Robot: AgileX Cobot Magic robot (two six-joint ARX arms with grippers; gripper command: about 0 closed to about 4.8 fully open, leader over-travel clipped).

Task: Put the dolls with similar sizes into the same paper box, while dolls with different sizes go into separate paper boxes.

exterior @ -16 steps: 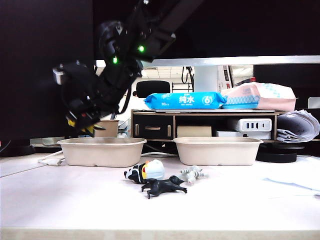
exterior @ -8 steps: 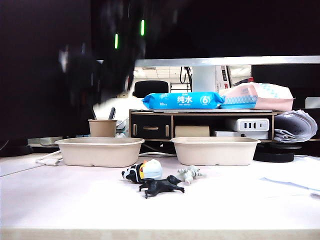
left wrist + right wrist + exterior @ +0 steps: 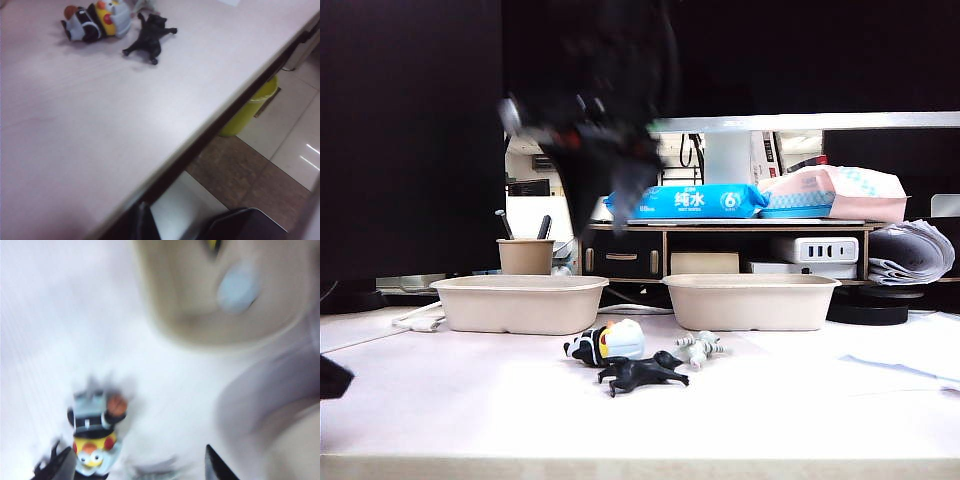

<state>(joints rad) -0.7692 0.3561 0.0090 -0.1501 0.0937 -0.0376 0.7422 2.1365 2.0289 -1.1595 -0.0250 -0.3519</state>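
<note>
Dolls of both sizes are mostly unsorted, as far as we can see. The chunky yellow, light-blue and black-and-white clump [image 3: 605, 344] lies on the desk [image 3: 470, 400] in front of the gap between the two paper boxes. We cannot tell whether it is one doll or two pressed together. The black animal [image 3: 642, 374] lies just in front of it, and the pale grey-green animal [image 3: 700, 348] just beside it. The left paper box [image 3: 520, 305] and the right paper box [image 3: 755, 303] hide their insides from the exterior view. The right wrist view shows a blurred pale-blue patch [image 3: 239, 287] inside one box; we cannot say what it is. We judge that at least three dolls remain to be placed.

The right gripper [image 3: 135, 470] hangs blurred, high above the left box's inner end, its fingers spread apart and empty. Dark shapes at the edge of the left wrist view may be the left gripper [image 3: 192, 227]; that gripper is shut and empty.

On the shelf, a blue wet-wipe pack [image 3: 690, 200] reads "纯水" with a circled "6". Its smaller print is unreadable.
</note>
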